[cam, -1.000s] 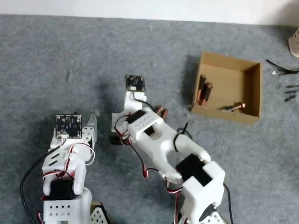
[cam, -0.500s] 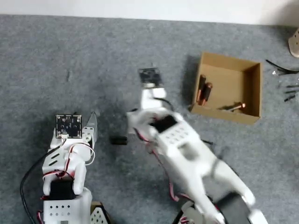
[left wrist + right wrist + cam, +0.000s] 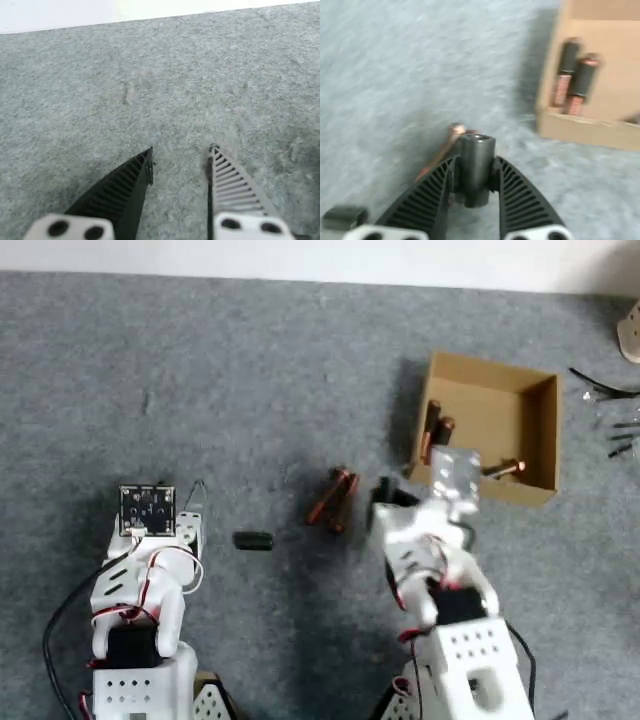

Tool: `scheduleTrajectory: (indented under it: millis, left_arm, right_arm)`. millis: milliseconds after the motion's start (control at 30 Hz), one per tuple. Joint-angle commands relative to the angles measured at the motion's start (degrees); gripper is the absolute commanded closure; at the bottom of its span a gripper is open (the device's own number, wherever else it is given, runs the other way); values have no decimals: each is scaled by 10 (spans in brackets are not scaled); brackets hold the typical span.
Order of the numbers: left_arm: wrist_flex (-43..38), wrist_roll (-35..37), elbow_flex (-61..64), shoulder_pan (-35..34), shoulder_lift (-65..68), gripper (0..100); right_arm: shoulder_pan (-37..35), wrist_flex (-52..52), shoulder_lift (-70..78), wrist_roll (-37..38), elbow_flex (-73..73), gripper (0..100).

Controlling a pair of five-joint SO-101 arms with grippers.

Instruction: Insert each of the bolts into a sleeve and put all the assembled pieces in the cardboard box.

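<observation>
High view: the left arm sits at the near left of the grey bench (image 3: 200,360), its left tool (image 3: 194,508) pointing away over bare cover. Just to its right lies a loose sleeve (image 3: 253,540), dark and on its side. Further right, two copper bolts (image 3: 334,498) lie side by side, slanting. The right arm comes up from the near right edge, and its right tool (image 3: 386,504) is between the bolts and the cardboard box (image 3: 546,430), close to the box's near left corner. The box stands at the far right of the bench. Inside it, two assembled pieces (image 3: 435,432) lie against the left wall and a third piece (image 3: 506,468) lies along the near wall. Some thin dark cables (image 3: 610,420) lie on the bench to the right of the box.

Left wrist view: the left tool is about half open, with one black finger (image 3: 125,192) and one white finger (image 3: 231,187) apart over the grey cover, nothing between them.

Right wrist view: the right tool is clamped on a held sleeve (image 3: 475,165), a dark tube standing upright between the ribbed fingers with its open end up. The bolts show just behind it on the bench. The box is beyond and to the right, with the two assembled pieces inside against its wall, well apart from the tool.
</observation>
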Motion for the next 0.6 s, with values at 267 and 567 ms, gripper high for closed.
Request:
scheduleTrajectory:
  millis: [267, 567]
  left_arm:
    - [-18, -112, 16, 191, 1, 825]
    - [11, -146, -44, 291, 4, 825]
  right_arm:
    - [111, 0, -311, 58, 178, 994]
    - [110, 73, -355, 59, 202, 994]
